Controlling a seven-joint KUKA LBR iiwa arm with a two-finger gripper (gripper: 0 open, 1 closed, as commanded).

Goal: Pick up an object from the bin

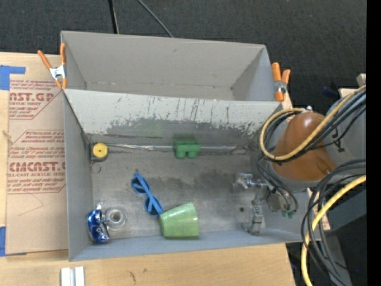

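My gripper hangs low over the bare floor at the bin's right end, open, with nothing between its fingers. One fingertip points toward the bin's middle and the other sits near the front wall. The nearest loose thing is a light green cup lying on its side by the front wall, well to the gripper's left. A blue pair of toy glasses lies just left of the cup, touching its upper edge.
A green block rests against the back wall at its middle. A small yellow round piece sits in the back left corner. A blue crumpled wrapper and a clear round cap lie in the front left corner.
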